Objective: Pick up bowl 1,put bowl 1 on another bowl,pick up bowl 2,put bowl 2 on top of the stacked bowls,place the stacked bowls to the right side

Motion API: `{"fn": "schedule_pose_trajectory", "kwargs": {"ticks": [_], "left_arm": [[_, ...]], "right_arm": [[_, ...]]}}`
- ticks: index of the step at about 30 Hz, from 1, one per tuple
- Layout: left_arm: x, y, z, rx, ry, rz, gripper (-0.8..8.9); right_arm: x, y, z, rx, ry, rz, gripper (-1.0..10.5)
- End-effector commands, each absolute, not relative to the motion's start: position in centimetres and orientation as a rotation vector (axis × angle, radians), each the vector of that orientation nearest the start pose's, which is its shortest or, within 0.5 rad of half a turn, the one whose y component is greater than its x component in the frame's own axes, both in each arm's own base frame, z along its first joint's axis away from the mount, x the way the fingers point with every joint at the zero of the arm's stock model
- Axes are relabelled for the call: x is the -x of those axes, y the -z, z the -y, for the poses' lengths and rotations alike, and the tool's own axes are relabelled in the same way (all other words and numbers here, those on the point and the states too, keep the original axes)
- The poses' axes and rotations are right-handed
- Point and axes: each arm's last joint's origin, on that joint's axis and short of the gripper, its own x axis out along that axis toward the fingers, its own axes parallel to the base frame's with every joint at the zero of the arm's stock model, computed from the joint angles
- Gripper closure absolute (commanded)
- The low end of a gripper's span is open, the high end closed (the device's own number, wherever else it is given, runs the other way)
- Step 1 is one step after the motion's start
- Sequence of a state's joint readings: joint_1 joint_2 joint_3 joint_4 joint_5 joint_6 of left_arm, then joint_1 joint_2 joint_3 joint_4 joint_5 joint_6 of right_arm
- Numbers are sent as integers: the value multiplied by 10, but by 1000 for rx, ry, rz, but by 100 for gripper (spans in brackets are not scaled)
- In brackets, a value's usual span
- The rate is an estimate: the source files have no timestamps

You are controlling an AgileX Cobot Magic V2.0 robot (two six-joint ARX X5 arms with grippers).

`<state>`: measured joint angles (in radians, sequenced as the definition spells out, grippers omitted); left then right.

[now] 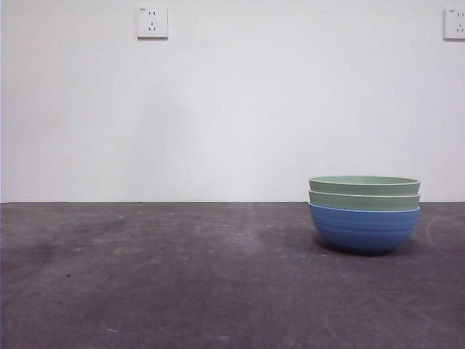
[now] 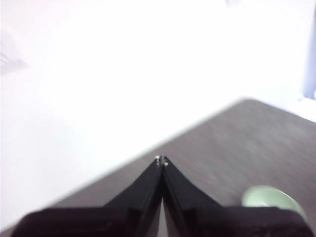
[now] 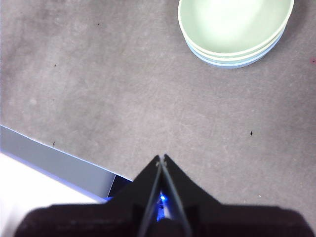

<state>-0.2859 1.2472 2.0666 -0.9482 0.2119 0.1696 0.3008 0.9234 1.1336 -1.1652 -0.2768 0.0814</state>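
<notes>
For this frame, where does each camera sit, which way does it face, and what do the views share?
Front view: low at table height, looking level across at the stacked bowls and wall; no arm shows.
Left wrist view: on the left arm, looking along the table's far edge toward the wall; left gripper shut.
Right wrist view: on the right arm, looking down at the table; right gripper shut.
Shared: all three views show the top pale green bowl.

Both arms are just hanging up high, well off the table. Left gripper [image 2: 161, 159] has its jaws pinched together, tips touching. Right gripper [image 3: 161, 158] is the same, nothing between the jaws.
</notes>
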Motion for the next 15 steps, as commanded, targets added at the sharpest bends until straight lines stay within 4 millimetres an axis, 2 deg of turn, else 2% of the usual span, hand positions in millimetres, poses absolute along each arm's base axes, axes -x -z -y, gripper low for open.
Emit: {"fn": "schedule_pose_trajectory", "kwargs": {"ticks": [1,7,10,15], "left_arm": [[-141,-549,36,-189,427,-63,817],[-121,-507,15,-210,285,-8,817],[-114,-476,9,-215,236,54,817],[-107,-411,5,-221,187,125,817]], "right_arm": [[-135,-344,-50,-56,-493,-989,943],[-135,-343,-50,-56,-493,-989,943],[-135,-343,-50,-56,-493,-989,943],[-135,-343,-50,-56,-493,-989,943]]}}
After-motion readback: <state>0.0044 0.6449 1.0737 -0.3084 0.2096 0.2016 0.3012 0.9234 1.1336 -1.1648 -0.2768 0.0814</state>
